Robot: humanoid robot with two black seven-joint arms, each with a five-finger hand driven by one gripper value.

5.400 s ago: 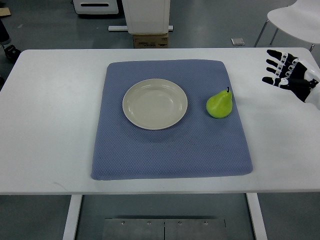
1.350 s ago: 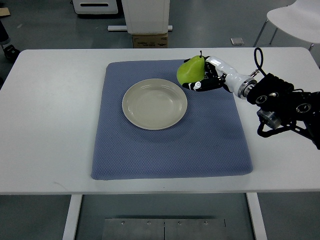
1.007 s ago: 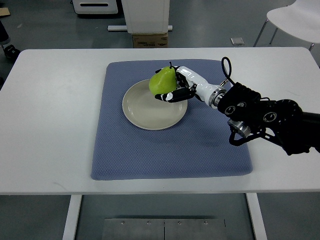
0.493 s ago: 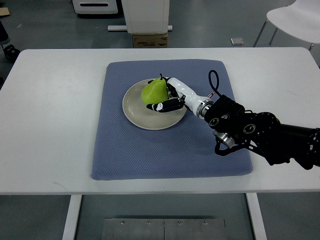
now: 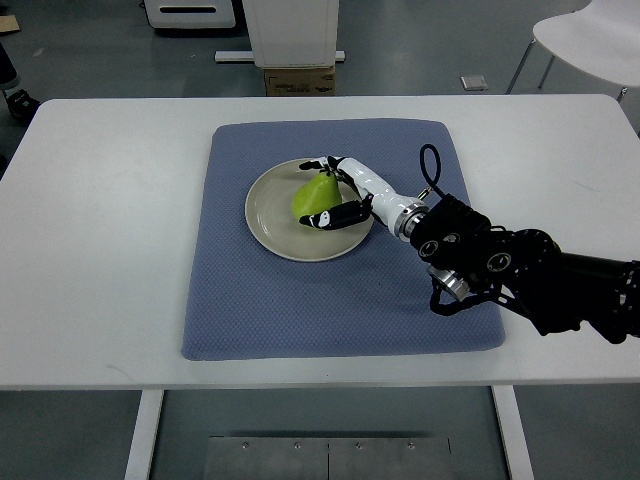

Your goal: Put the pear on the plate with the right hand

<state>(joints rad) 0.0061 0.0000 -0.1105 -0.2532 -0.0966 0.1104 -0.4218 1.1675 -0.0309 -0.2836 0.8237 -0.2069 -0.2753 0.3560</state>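
Note:
The green pear (image 5: 318, 194) lies on the right half of the cream plate (image 5: 272, 212), which sits on the blue mat (image 5: 300, 300). My right hand (image 5: 308, 192) reaches in from the right, its black forearm low over the mat. Its fingers (image 5: 318, 162) stretch past the pear's far side and the thumb (image 5: 328, 218) lies along its near side. They are spread around the fruit rather than pressed on it. The left arm does not show.
The mat lies on a white table (image 5: 100, 250). A white chair (image 5: 590, 40) stands beyond the far right corner. A cardboard box (image 5: 300, 80) and a white cabinet base stand on the floor behind the far edge.
The right hand carried the pear leftward from the mat's right side, over the plate and down onto it. Since half a second ago the pear has sunk lower and the fingers have spread.

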